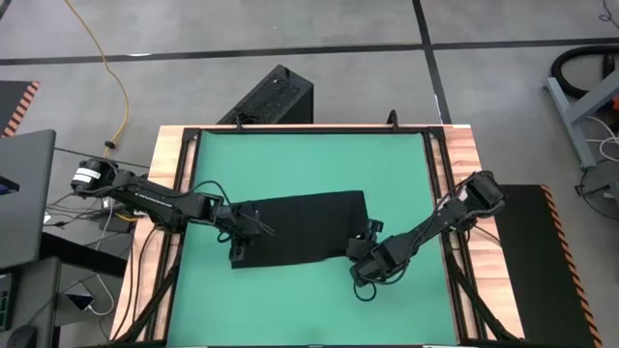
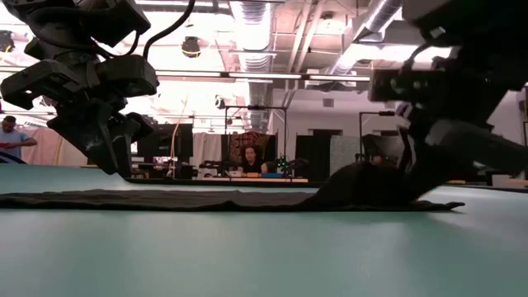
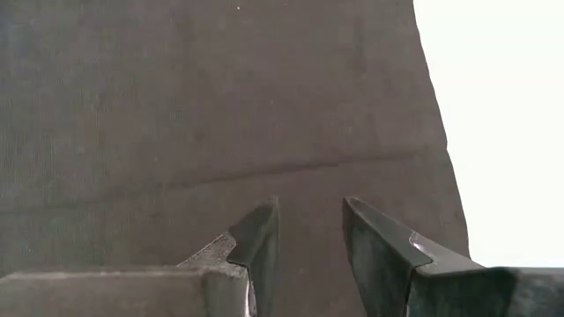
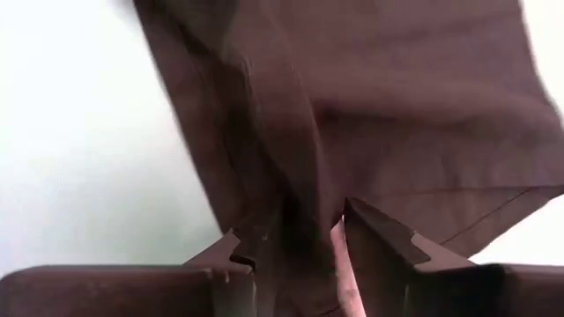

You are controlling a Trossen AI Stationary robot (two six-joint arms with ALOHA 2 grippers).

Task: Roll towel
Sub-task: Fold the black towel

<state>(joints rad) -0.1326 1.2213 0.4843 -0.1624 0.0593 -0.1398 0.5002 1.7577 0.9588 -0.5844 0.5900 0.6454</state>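
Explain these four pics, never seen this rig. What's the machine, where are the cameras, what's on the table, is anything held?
It is a two-armed robot at a table, each arm ending in a two-finger gripper. One camera looks straight down from above, one sits at table-top height looking across into the room, and one rides on each wrist, looking past that arm's fingers.

On the table lies a green mat, and on it a black towel, mostly flat.

The right gripper is at the towel's right edge with a raised fold of cloth between its fingers, and it is still closing on the towel; the low view shows that end bunched up off the mat. The left gripper is over the towel's left end, fingers apart with nothing between them.
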